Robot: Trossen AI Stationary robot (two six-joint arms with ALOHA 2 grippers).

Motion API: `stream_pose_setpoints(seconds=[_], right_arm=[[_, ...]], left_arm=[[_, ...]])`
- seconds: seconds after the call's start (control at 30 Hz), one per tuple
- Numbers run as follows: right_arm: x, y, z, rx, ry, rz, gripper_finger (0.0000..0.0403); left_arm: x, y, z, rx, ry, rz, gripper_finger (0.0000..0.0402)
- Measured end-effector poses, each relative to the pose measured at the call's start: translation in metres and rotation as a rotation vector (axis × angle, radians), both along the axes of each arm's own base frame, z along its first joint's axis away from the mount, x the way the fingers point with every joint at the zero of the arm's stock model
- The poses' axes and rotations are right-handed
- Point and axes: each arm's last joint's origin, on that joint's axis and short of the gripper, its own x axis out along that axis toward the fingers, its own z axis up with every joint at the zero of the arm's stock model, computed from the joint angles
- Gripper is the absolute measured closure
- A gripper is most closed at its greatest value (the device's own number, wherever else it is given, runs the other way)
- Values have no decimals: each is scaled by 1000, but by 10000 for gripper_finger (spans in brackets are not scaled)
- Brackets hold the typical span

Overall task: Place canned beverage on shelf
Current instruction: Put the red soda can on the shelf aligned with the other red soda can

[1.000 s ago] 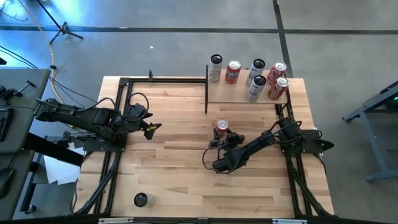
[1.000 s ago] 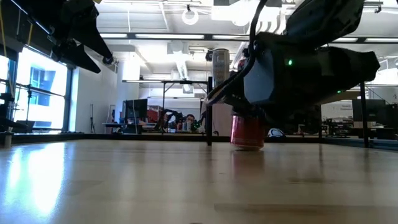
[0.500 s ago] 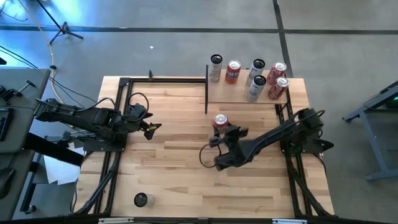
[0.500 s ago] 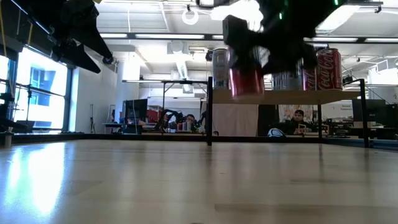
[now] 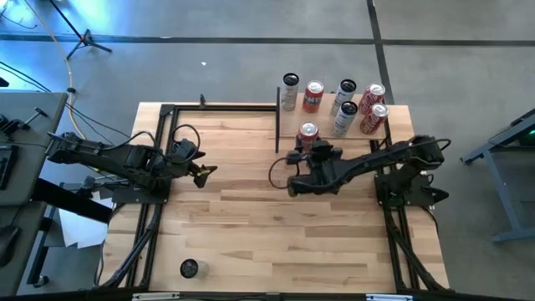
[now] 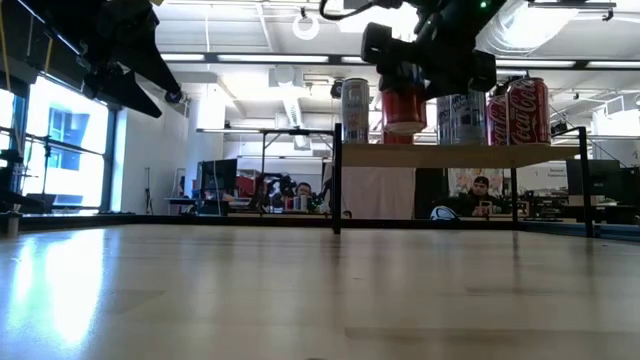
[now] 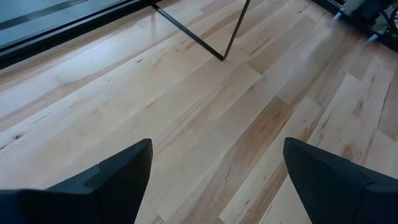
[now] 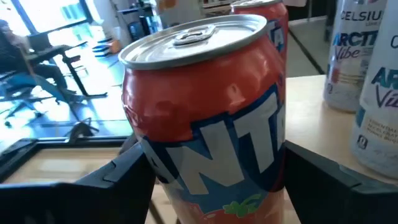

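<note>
The right gripper [image 5: 311, 150] clamps an orange aluminium soda can [image 5: 308, 133] mid-body, upright, above the pale wood shelf's [image 5: 322, 131] front edge; smooth, rigid, probably dentable; left gripper [image 5: 201, 173] gapes idle.

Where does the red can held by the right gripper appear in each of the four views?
High view: the held can is at the shelf's front edge, in the right gripper.
Low view: upper centre, hanging above the shelf board, right of a tall silver can.
Left wrist view: not in it.
Right wrist view: fills the centre.
Shared landmark: the tall silver can at the shelf's left end.
</note>
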Motion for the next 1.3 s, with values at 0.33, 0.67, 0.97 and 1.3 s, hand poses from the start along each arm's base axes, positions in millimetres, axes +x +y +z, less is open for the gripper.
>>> stream_pose_setpoints(seconds=[0.33, 0.67, 0.97, 1.3], right_arm=[[-1, -26, 0, -20, 65, -77, 114], [-3, -50, -2, 24, 80, -145, 112], [-4, -66, -2, 37, 74, -194, 112], [-2, -78, -2, 46, 28, -228, 112]], left_arm=[[0, 0, 0, 0, 0, 0, 64], [0, 0, 0, 0, 0, 0, 64], [0, 0, 0, 0, 0, 0, 64], [0, 0, 0, 0, 0, 0, 64]])
